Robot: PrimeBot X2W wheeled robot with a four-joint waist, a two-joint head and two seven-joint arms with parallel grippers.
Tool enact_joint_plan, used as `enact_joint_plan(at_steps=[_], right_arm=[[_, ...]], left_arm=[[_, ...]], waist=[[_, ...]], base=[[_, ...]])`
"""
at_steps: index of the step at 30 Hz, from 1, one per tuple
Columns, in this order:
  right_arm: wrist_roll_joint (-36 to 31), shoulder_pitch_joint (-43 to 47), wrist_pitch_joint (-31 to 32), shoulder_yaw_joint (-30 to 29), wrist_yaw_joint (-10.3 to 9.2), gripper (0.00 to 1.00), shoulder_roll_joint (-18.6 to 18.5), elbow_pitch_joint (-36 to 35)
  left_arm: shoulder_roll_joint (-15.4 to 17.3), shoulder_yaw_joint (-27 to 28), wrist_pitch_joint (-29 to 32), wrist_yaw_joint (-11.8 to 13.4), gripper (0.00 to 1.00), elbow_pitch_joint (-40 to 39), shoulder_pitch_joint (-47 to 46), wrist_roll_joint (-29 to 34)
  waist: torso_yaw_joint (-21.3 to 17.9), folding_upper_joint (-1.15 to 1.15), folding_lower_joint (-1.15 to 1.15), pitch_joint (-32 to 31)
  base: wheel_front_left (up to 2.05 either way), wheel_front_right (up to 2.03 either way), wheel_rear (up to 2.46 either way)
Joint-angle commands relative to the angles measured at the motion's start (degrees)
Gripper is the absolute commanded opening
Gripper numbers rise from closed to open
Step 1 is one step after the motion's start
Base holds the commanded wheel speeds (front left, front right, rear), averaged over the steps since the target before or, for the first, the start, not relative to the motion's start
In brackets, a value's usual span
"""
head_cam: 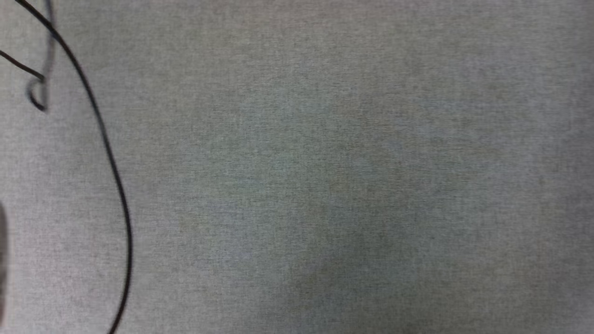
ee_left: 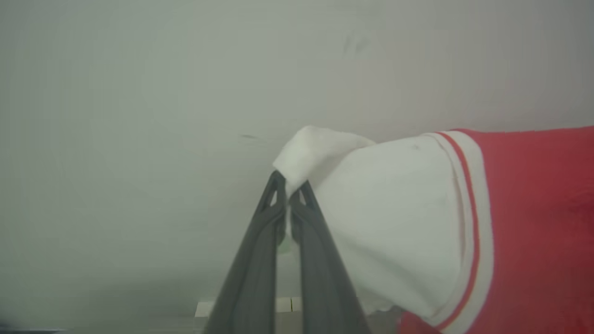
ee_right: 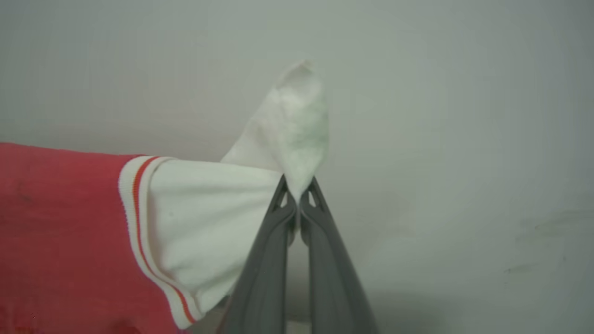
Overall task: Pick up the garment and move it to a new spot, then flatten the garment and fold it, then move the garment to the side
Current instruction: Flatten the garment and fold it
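While the left tool point(ee_left: 288, 188) is clenched on the tip of one white sleeve, the right tool point(ee_right: 297, 191) is clamped on the other, so the shirt point(ee_left: 533, 222) stretches between them. A white band with a thin red stripe separates each sleeve from the bright red body, which is mostly cut off. Whether it rests on anything is unclear. Elsewhere, a blurred black cable point(head_cam: 109, 153) crosses grey fabric point(head_cam: 325, 185).

We count one garment point(ee_left: 538, 218) with two white sleeves point(ee_left: 394, 218), one per wrist view. We count two tools, the left tool point(ee_left: 288, 185) and the right tool point(ee_right: 297, 186), each with two dark fingers point(ee_left: 260, 260). We count two dark cable strands point(head_cam: 106, 153).
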Motion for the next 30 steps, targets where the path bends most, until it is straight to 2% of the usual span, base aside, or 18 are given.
enact_joint_plan(at_steps=[1,8,13,19,24,30], right_arm=[[0.90,1.30,-0.41,0.03,-0.12,0.00,-0.51,0.20],[8.30,13.96,-1.81,4.66,-0.12,0.00,-1.52,-1.30],[12.71,27.65,-3.44,5.59,-0.11,0.00,-1.71,-5.35],[16.75,42.89,-3.77,3.51,-0.11,0.00,-0.46,-10.68],[17.33,54.41,-3.87,0.65,-0.12,0.00,0.77,-14.69],[17.68,67.52,-2.76,-3.17,-0.12,0.00,3.81,-19.95]], left_arm=[[-0.18,0.17,-0.29,-0.09,0.00,0.42,1.30,-0.42],[-2.43,0.52,-1.28,-1.38,0.00,2.86,11.90,-6.57],[-3.49,-0.17,-3.11,-1.50,0.00,-1.42,24.49,-12.06],[-1.57,0.37,-4.58,-1.49,0.00,-7.19,39.09,-15.68],[-0.84,1.08,-4.86,-1.36,0.00,-10.97,49.96,-15.59],[-0.44,1.70,-4.97,-0.01,0.00,-16.89,62.58,-15.53]], waist=[[0.29,0.00,-0.01,0.23],[0.69,0.00,-0.01,-2.19],[0.91,0.00,-0.01,-7.03],[0.59,0.00,-0.01,-13.20],[0.53,0.00,-0.01,-18.78],[0.38,0.00,-0.01,-24.18]], base=[[0.00,0.00,0.00],[0.00,0.00,0.00],[0.00,0.00,0.00],[0.00,0.00,0.00],[0.00,0.00,0.00],[0.00,0.00,0.00]])
